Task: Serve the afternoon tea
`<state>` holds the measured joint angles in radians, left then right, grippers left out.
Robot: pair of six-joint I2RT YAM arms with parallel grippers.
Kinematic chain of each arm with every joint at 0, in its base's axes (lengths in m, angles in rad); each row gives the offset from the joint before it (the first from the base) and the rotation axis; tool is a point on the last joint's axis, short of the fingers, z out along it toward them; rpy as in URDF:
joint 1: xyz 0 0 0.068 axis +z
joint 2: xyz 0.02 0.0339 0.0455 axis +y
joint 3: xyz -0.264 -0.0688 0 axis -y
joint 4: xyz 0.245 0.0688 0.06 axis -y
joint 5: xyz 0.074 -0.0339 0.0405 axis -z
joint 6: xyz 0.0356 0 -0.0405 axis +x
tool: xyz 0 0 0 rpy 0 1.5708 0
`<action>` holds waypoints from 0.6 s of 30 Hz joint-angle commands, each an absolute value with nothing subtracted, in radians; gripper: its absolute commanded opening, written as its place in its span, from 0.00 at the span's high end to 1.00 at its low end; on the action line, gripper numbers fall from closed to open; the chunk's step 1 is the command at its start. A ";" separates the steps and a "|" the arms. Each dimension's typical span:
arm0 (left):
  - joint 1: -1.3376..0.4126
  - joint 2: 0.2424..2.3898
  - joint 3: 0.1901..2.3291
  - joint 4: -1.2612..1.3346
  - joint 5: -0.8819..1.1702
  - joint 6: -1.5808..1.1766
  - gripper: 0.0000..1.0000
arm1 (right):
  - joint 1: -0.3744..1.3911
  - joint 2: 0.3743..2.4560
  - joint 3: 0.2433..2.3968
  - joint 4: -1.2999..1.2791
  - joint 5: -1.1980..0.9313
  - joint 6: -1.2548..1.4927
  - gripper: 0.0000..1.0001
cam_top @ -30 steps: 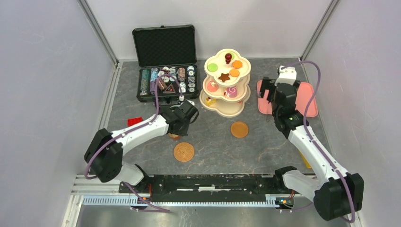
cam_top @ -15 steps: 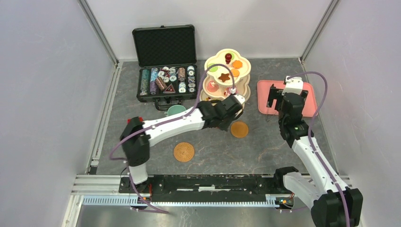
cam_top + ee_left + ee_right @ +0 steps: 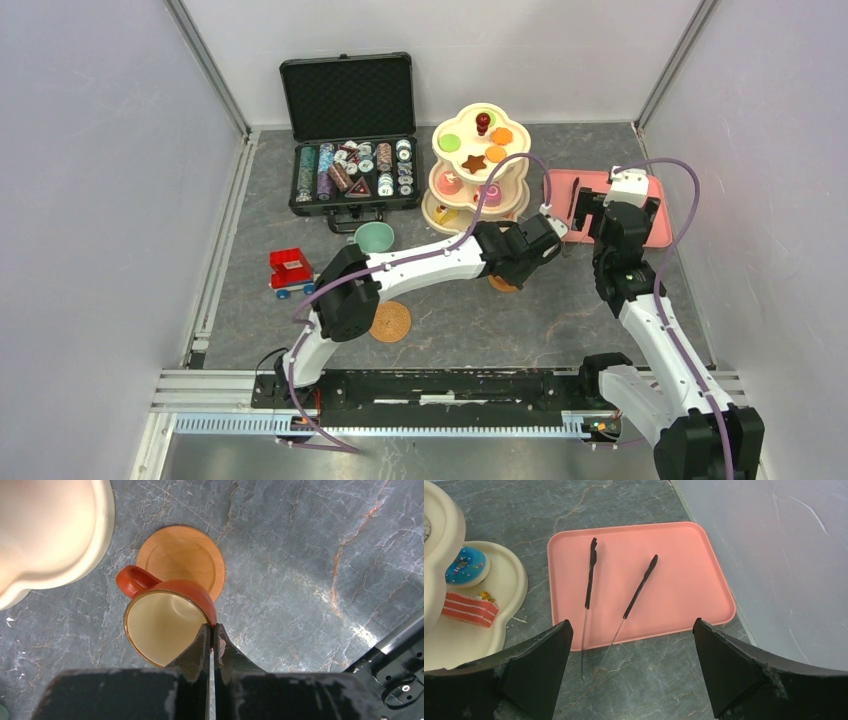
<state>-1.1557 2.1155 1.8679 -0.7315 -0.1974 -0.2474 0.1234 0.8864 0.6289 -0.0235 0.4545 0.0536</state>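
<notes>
At the left, the red toy car (image 3: 291, 271) and the teal cup (image 3: 374, 238) stood apart, with the near saucer (image 3: 389, 321) bare in front of them, probably meant for that cup. The left gripper (image 3: 210, 630) was pinched tight on the rim of the red-orange cup (image 3: 165, 625), one finger inside and one outside. The cup therefore hung mouth-up, partly over the far saucer (image 3: 182, 560) beside the stand (image 3: 480, 175), likely to be set down there. Whether it touched could not be told. Further right, the right gripper (image 3: 631, 635) hung spread wide and empty above the tongs (image 3: 616, 592) on the pink tray (image 3: 674, 580), perhaps to pick them up.

A second earlier the left arm had been at the left, hiding the teal cup. It had since swung right to the far saucer. The right gripper had drawn slightly nearer, its spread unchanged.
</notes>
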 commanded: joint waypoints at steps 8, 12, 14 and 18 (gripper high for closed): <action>-1.165 2.180 1.966 -0.719 -0.201 -0.208 0.98 | 0.116 0.876 0.619 0.025 0.465 0.043 0.02; -1.164 2.198 1.979 -0.720 -0.222 -0.207 0.98 | 0.113 0.877 0.615 0.026 0.464 0.044 0.02; -1.165 2.203 1.982 -0.721 -0.227 -0.207 0.98 | 0.112 0.877 0.615 0.026 0.463 0.043 0.02; -1.164 2.210 1.985 -0.721 -0.245 -0.201 0.97 | 0.110 0.878 0.611 0.031 0.461 0.045 0.02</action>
<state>-1.1591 2.2074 1.9327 -0.7349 -0.2096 -0.2447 0.1154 0.8864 0.6231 -0.0147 0.4538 0.0540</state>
